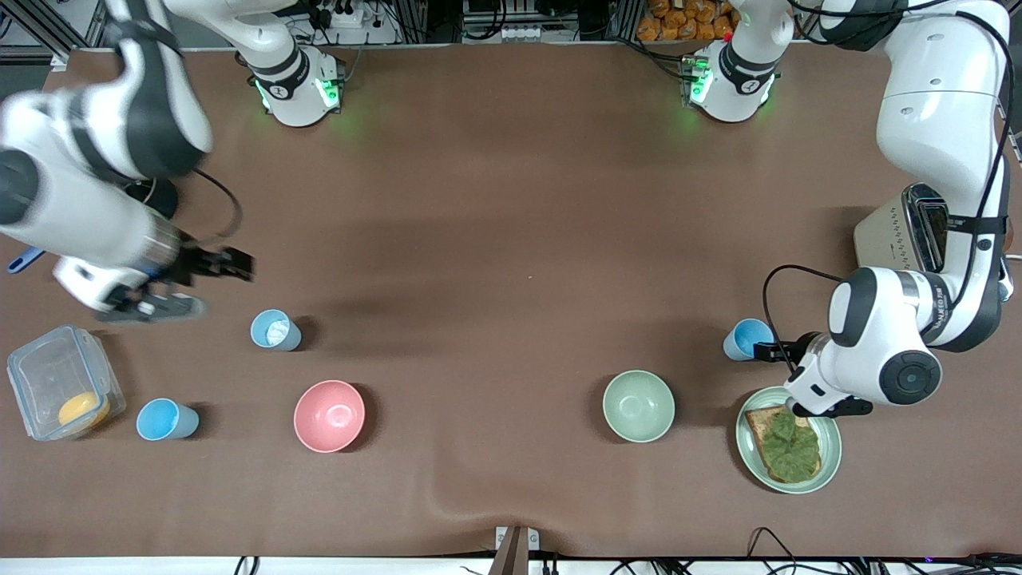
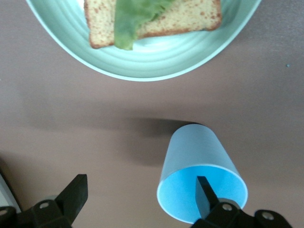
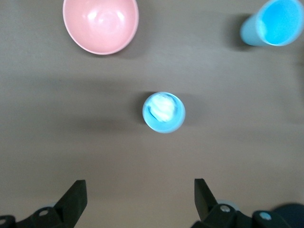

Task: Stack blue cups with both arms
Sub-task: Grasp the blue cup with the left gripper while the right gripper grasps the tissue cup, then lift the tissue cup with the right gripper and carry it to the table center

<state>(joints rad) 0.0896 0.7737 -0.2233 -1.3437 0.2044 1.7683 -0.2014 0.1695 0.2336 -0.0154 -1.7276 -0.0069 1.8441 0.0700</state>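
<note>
Both arms reach over the bench.
Left end effector straddles a cup's rim, fingers apart; right end effector hovers, spread, near another cup.

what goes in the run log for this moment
left gripper: open, one finger inside blue cup | right gripper: open over pale cup | stacked: none

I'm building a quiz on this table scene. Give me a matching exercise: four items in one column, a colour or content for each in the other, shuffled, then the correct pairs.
Items:
1. bowl beside the pale blue cup
2. bowl beside the plate
3. clear lidded container
4. plate

Descriptions:
A. pale green, empty
B. holds toast with lettuce
C. pink
D. holds something orange

Pairs: 1-C, 2-A, 3-D, 4-B
</note>
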